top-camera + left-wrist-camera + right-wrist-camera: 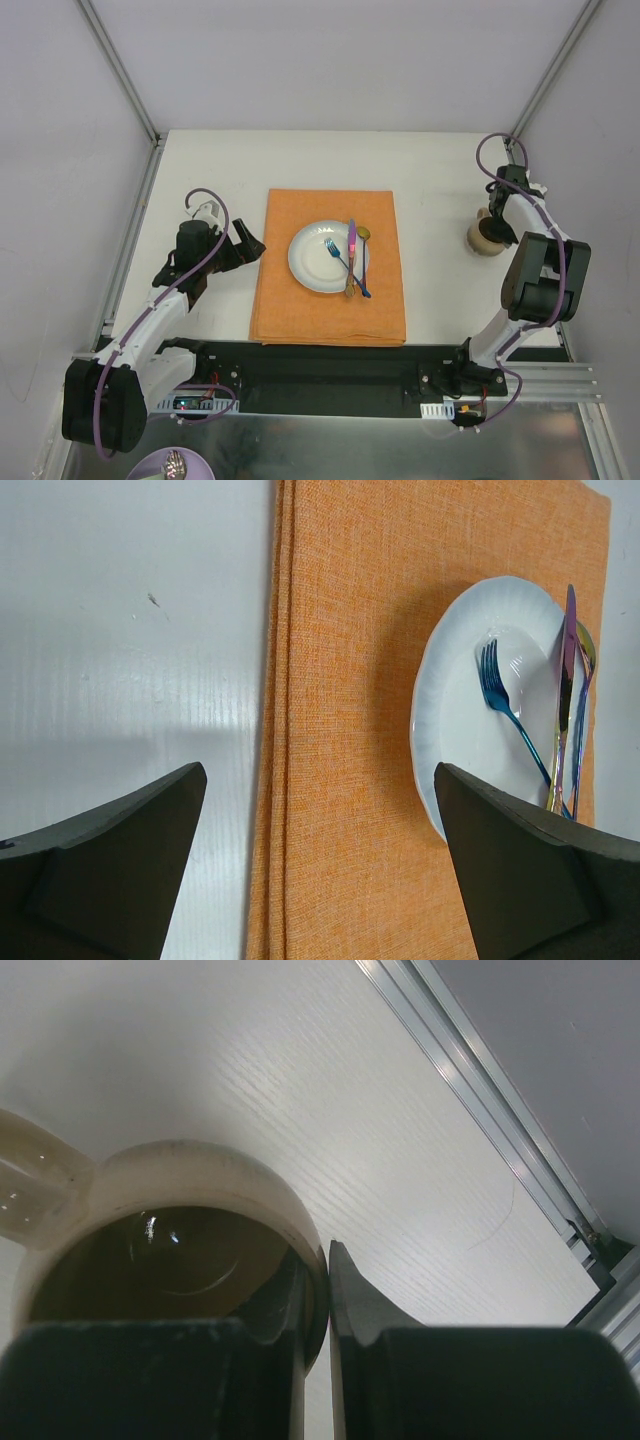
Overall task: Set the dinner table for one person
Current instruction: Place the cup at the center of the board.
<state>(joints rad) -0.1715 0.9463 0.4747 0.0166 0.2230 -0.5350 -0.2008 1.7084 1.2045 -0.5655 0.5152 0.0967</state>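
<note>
**Mug pinch on the right, left side wide open**

Right arm is reaching forward along the right side of the white bench (430, 170), elbow folded and wrist pointing down. The right end effector (322, 1305) is squeezing the wall of a tan mug (180, 1185), nearly closed, with one finger inside and one outside.

Left arm is lying low. The left end effector (320, 780) is gaping fully, gripping nothing, over the left edge of the orange woven placemat (350, 680).

Right wrist view is cutting off most of the mug, and its handle is only partly showing.

Glossy ribbed white plate (312, 262) is sitting mid-mat, carrying a shiny blue fork (500, 695), pinkish knife (566, 670) and gold spoon (363, 234). The bench is smooth, with metal rails edging it.
</note>
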